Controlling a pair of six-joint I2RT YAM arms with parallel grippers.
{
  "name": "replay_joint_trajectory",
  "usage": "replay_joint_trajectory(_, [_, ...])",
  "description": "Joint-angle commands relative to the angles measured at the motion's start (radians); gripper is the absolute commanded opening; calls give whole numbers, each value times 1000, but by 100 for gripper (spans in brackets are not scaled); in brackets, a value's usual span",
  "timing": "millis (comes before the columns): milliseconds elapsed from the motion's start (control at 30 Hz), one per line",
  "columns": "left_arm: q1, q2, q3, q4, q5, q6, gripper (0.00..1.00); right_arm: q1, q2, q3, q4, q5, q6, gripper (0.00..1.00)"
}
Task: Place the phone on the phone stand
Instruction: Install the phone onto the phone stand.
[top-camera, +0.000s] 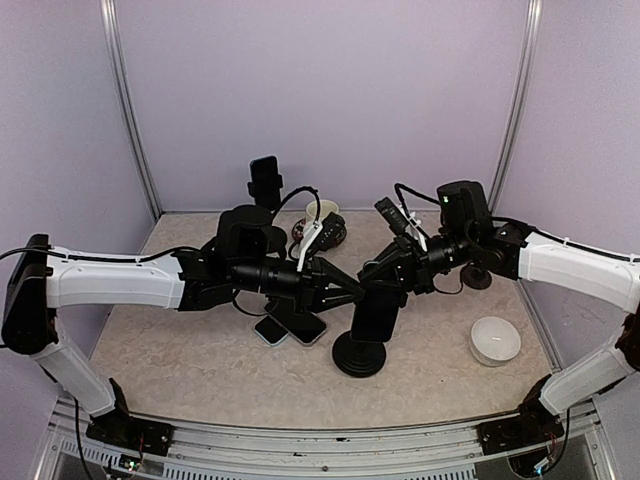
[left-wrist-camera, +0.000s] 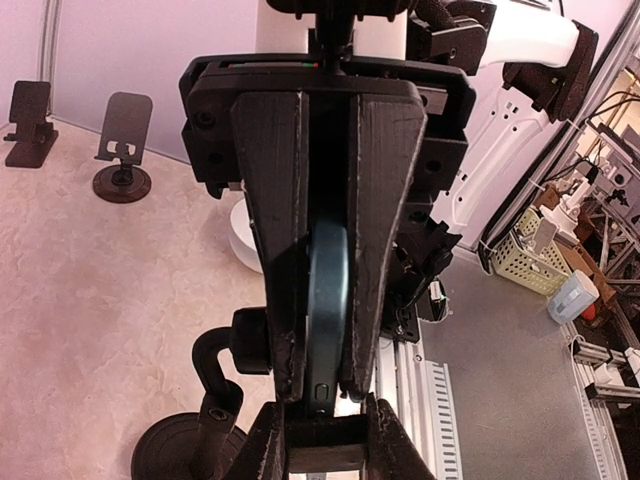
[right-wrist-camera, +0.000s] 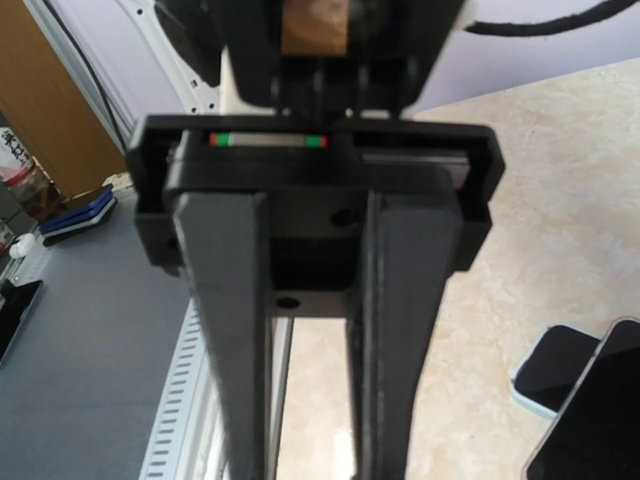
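Black on black mostly, so it takes a second to read. The two arms meet over the middle of the marbled table (top-camera: 190, 385). The left gripper (top-camera: 354, 293) reaches in from the right, and its jaws are clamped on the phone (top-camera: 378, 316). The left wrist view shows it edge-on, a dark blue-grey slab pinched between the two fingers (left-wrist-camera: 272, 250), touching both. The phone stands nearly upright right over the stand (top-camera: 358, 356), with its lower end at the stand's head, above the round base. Can't tell from any view whether it's actually seated in the cradle or just touching it.

The right gripper (top-camera: 383, 272) reaches in from the left, by the phone's upper left side. Its jaws sit close together. The right wrist view shows only a thin strip of table between them and nothing in it. The tips are cut off at the bottom of that view, so I can't say whether they touch anything.

Other stuff: two spare phones (top-camera: 290, 326) lie flat and overlapping just left of the stand, under the right arm. A white bowl (top-camera: 495, 340) sits off to the right, well apart. Near the back wall, a back stand (top-camera: 265, 185) holds a dark phone upright.
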Motion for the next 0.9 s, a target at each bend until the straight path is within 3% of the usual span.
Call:
replay_joint_trajectory(0, [-6,-29,68,116,68,-1,22,-18,-1,0,-42,70,0,0])
replay_joint_trajectory(200, [-6,-45,65,92,54,17,43,-18,3,5,-45,78,0,0])
replay_joint_trajectory(500, [-6,-70,57,76,31,35,55,-18,15,23,-49,81,2,0])
replay_joint_trajectory(767, [13,-140,26,46,-33,68,83,-14,22,34,-48,98,4,0])
replay_joint_trajectory(867, [21,-152,9,56,-40,63,87,-8,29,34,-52,100,-1,0])
